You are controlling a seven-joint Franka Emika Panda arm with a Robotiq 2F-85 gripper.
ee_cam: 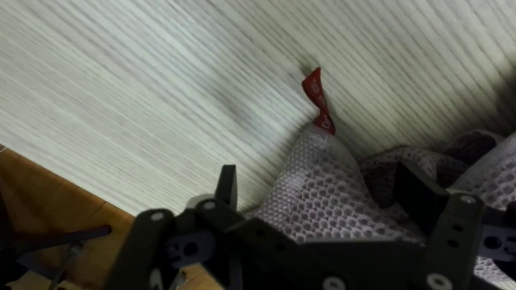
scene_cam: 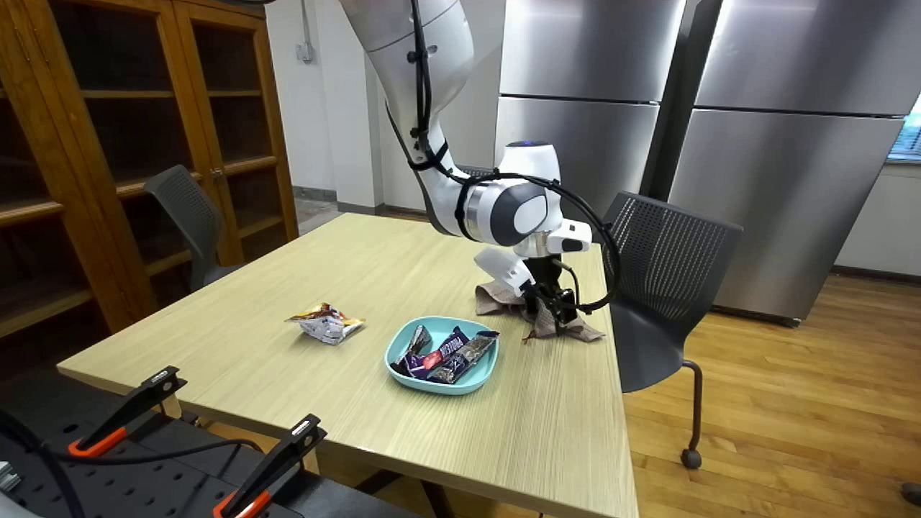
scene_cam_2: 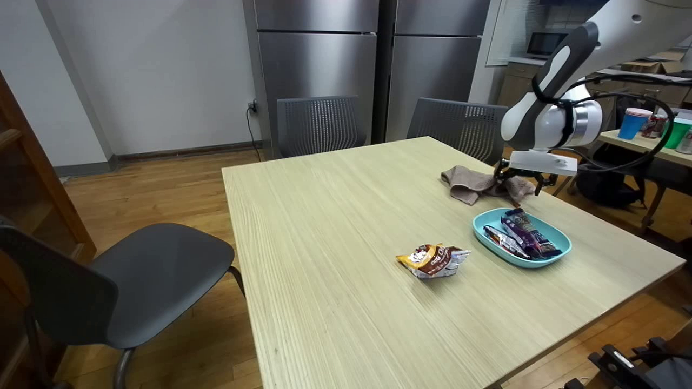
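A crumpled brownish-grey cloth lies near the table's edge in both exterior views (scene_cam: pixel 496 295) (scene_cam_2: pixel 466 183). In the wrist view the cloth (ee_cam: pixel 330 193) shows a honeycomb weave, and a small red tag (ee_cam: pixel 315 94) sticks out from its corner onto the table. My gripper points down at the cloth in both exterior views (scene_cam: pixel 550 311) (scene_cam_2: pixel 520 181). In the wrist view my gripper (ee_cam: pixel 318 183) is open, with a fold of cloth between its spread fingers. The right finger overlaps the cloth; whether either finger touches it I cannot tell.
A teal bowl (scene_cam: pixel 440 388) with a few dark wrapped bars (scene_cam: pixel 464 357) stands near the cloth. A crumpled snack bag (scene_cam_2: pixel 435 261) lies on the wooden table (scene_cam_2: pixel 335 227). Dark chairs (scene_cam: pixel 665 252) (scene_cam_2: pixel 319 127) stand around the table. Clamps (scene_cam: pixel 273 467) are at its near side.
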